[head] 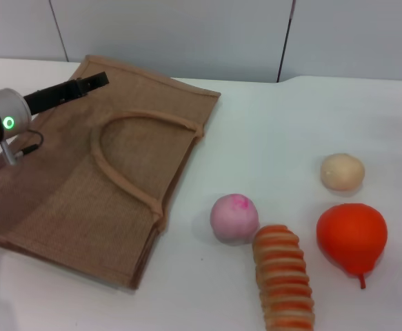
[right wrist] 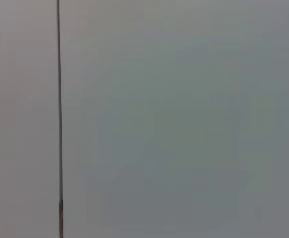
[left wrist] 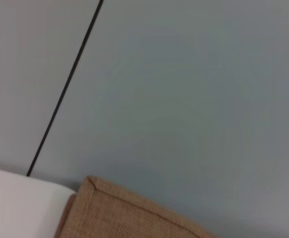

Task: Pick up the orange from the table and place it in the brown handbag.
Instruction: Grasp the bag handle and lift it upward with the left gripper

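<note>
**Operator:** Report end-effector status.

**Unit:** My left gripper [head: 96, 81] is extended above the far left corner of the brown handbag [head: 63, 200]. Its dark fingers appear as one narrow bar, so I cannot tell how far apart they stand, and nothing is visibly held. My right gripper is outside every view; its wrist camera shows only a flat grey wall panel [right wrist: 184, 119] with one thin dark seam.

**Operator:** Locate the task items.

**Unit:** The orange [head: 352, 236] rests on the white table [head: 290, 124] at the near right. Surface: smooth and glossy, orange-red. Form: roundish, tapering to a small stemmed tip that points toward me. The handbag lies flat on the left, well apart from the fruit. Material: coarse woven jute, tan-brown, with lighter edge trim and a pale loop handle [head: 128, 155] curving across its face (the left wrist camera catches one trimmed corner of it [left wrist: 129, 210] against the wall).

**Operator:** Other objects?

**Unit:** A ribbed orange-and-cream roll [head: 282, 277], elongated, lies just beside the orange. A matte pink ball [head: 234, 218] touches the roll's far end. A pale beige ball [head: 342, 172] sits behind the orange.
</note>
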Available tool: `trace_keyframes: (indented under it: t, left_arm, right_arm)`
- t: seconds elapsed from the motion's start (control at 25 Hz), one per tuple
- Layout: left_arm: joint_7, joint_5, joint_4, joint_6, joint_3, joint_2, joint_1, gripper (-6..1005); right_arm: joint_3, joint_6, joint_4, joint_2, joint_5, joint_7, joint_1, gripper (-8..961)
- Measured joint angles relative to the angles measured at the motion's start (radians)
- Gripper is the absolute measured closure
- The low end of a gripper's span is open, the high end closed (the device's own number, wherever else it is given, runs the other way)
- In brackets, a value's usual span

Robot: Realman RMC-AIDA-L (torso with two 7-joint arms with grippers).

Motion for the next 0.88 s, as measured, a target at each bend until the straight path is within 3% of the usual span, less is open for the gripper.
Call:
trace_keyframes:
  t: [0.16,0.52,0.88]
  left_arm:
    - [-0.161,0.122,0.072,-0.03,0.02,0.0,-0.008,417]
    - [-0.611,0.415,0.263,-0.095,0.22,0.003,-0.013,435]
    - [-0.767,0.572,0.341,-0.209,0.232,0.014,-0.018,453]
  right_arm:
    - [0.0,0.01,0.0,0.0,0.0,0.0,0.001,209]
    - [0.0,0.013,0.0,-0.001,0.0,-0.002,0.003,209]
    - [0.002,0.023,-0.003,-0.002,0.0,-0.002,0.001,209]
